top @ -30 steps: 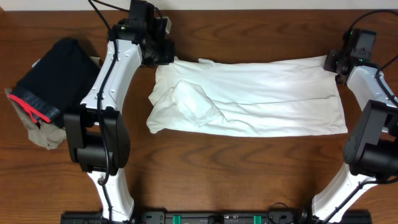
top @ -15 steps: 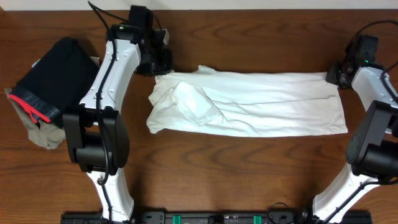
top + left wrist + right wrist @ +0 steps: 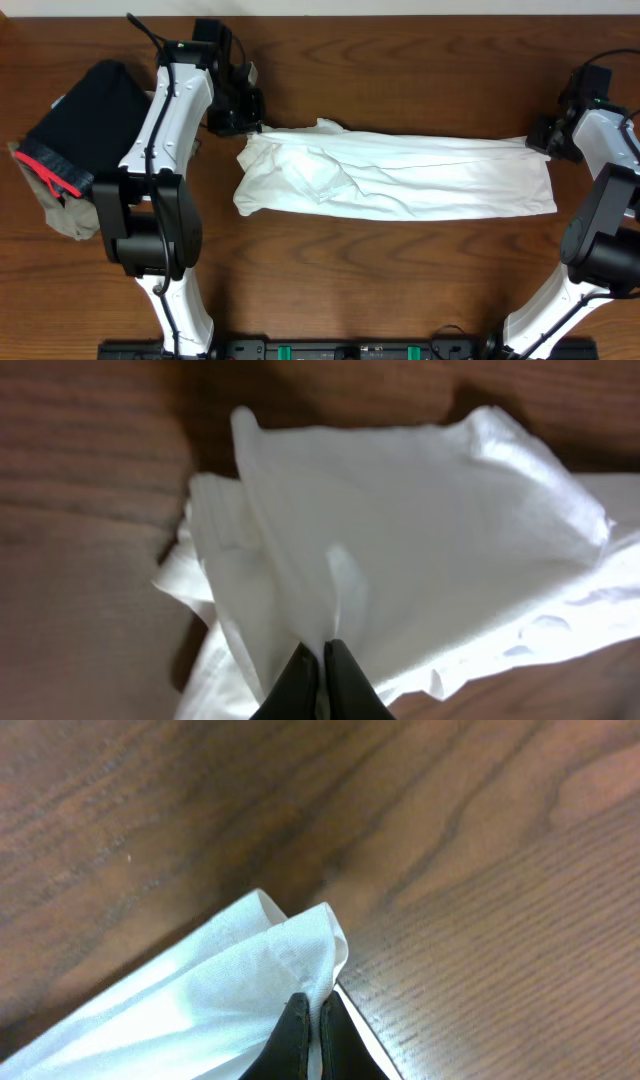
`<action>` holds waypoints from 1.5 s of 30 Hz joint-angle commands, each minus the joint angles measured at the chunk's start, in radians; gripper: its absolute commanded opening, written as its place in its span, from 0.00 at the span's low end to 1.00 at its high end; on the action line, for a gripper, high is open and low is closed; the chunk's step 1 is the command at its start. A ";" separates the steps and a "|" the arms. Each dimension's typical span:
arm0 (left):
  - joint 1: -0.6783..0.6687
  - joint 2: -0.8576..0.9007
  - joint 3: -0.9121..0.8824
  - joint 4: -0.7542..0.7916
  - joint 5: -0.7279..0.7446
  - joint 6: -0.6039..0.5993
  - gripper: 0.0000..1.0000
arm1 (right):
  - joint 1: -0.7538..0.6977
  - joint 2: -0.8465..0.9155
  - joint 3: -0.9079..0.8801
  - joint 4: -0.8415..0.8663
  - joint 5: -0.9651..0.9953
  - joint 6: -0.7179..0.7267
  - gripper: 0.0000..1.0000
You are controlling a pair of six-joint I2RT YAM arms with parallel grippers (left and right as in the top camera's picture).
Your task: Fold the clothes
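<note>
We see the left tool (image 3: 322, 656) and the right tool (image 3: 310, 1010) each clamped on the folded white T-shirt (image 3: 420, 175), which lies stretched across the brown wooden surface (image 3: 350, 270).

Table (image 3: 400, 285) lies open in front of the T-shirt (image 3: 430, 175); black garment (image 3: 90, 115) crowds the left.

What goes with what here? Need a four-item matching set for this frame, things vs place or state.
Things:
1. white T-shirt
2. black garment
3. left gripper
4. right gripper

Place or state:
A. lying folded off to the left, apart from the shirt
B. shut on a thin corner at the shirt's right end
C. stretched out as a long band between the two grippers
D. shut on the bunched, layered fabric at the shirt's left end

Pairs: 1-C, 2-A, 3-D, 4-B
</note>
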 commanded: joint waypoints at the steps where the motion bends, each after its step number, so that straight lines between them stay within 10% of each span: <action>1: -0.007 0.000 -0.016 -0.030 0.032 -0.008 0.06 | -0.013 -0.032 0.006 -0.021 0.021 0.043 0.01; 42: -0.014 0.002 -0.132 -0.192 -0.190 -0.008 0.15 | -0.013 -0.113 -0.002 -0.209 0.059 0.039 0.02; 45: -0.014 0.002 -0.137 -0.190 -0.191 -0.008 0.14 | -0.013 -0.113 -0.013 -0.208 0.060 0.039 0.15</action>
